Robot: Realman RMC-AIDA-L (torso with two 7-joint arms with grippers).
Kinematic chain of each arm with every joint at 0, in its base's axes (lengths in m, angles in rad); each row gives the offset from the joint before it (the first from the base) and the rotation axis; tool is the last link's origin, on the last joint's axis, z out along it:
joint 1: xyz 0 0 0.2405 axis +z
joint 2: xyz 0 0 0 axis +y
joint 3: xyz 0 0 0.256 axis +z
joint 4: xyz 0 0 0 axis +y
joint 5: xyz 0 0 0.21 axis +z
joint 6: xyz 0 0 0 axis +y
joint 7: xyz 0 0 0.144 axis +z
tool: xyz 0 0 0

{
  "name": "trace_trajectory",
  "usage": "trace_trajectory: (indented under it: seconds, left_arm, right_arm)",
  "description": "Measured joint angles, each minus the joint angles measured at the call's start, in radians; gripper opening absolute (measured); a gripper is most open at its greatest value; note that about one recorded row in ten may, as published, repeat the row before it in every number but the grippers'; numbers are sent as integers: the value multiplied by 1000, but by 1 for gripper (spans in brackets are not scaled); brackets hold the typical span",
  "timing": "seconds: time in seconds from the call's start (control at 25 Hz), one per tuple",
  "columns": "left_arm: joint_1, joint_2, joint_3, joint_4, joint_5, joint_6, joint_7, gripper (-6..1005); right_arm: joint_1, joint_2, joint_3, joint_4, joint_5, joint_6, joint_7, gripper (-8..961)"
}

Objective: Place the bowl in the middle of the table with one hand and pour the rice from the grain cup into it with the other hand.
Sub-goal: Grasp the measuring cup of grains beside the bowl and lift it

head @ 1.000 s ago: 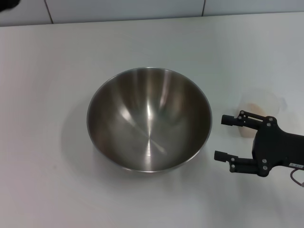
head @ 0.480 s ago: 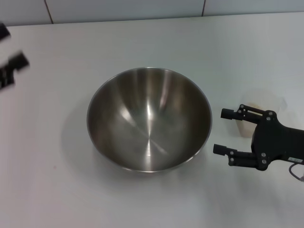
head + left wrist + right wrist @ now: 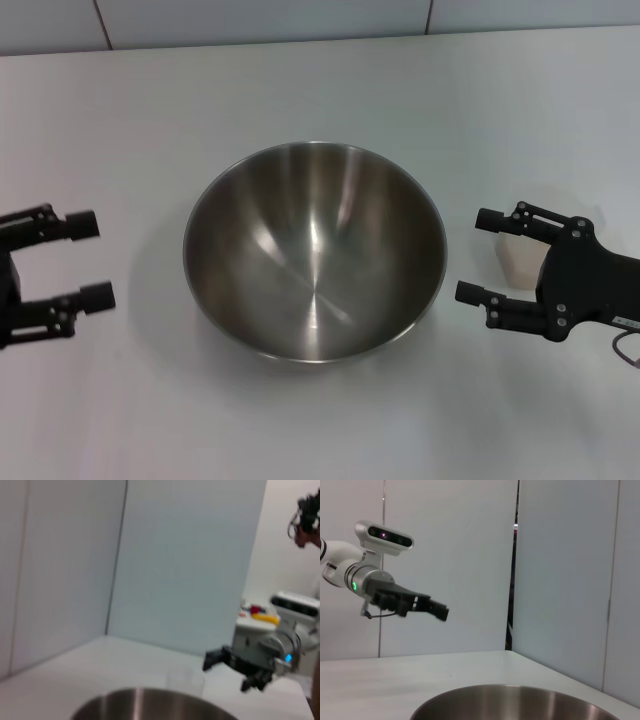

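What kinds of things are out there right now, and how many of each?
Steel bowl: 1
Plastic grain cup, mostly hidden behind the right end effector: 1
Black end effectors, left end effector and right end effector, both open, on either side of the bowl: 2
White table: 1
Total: 5

Shiny steel bowl upright mid-table, empty, translucent grain cup just right of it
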State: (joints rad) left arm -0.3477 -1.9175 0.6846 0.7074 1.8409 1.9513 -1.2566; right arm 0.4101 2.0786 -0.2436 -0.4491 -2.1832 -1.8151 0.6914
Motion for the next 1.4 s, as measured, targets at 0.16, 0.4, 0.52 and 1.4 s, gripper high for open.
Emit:
trace_trajectory:
  seconds: [0.16, 0.4, 0.52, 1.4]
  left_arm:
    - [-16, -10, 4, 27, 61, 3, 4, 785]
    - [-25, -45, 19, 81, 127, -3, 20, 785]
    - [-22, -57, 15, 96, 148, -6, 64, 785]
    - [-44, -60, -7, 100, 144, -13, 86, 785]
  right_arm:
    - [-4, 0, 8, 1, 0, 4, 2, 789]
    - [-14, 0, 28, 6, 2, 24, 36, 789]
    - [-30, 0, 42, 6, 8, 34, 61, 788]
    - [-250, 8, 541, 179, 26, 186, -175, 788]
